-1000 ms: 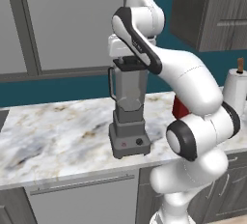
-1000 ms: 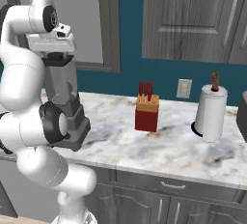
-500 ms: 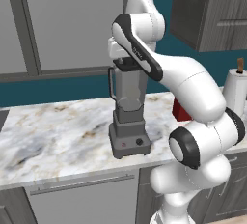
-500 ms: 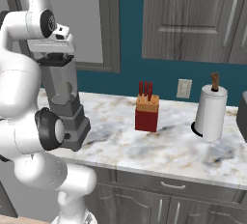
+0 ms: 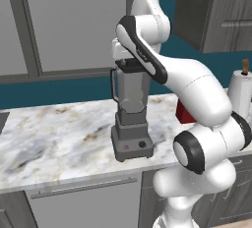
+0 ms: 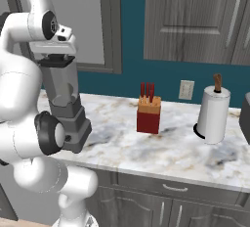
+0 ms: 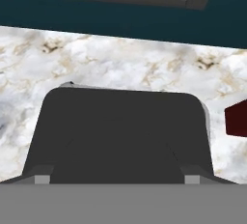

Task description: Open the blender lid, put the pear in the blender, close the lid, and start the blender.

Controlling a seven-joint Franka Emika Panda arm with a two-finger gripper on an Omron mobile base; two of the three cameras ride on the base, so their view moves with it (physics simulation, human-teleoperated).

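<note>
The grey blender stands on the marble counter, its base showing a red button and a black knob. Its black square lid sits on the jar's rim. My gripper hangs straight over the lid, open, with its fingertips at the lid's two sides. In the right base view the hand rests just over the top of the blender. The pear is out of view.
A red knife block stands on the counter to the blender's right, and a paper towel roll stands further right. Grey wall cabinets hang above the teal back wall. Bare counter stretches to the blender's left.
The hand has sunk a little lower onto the blender's lid. The jaws have stayed wide. The blender has not moved.
</note>
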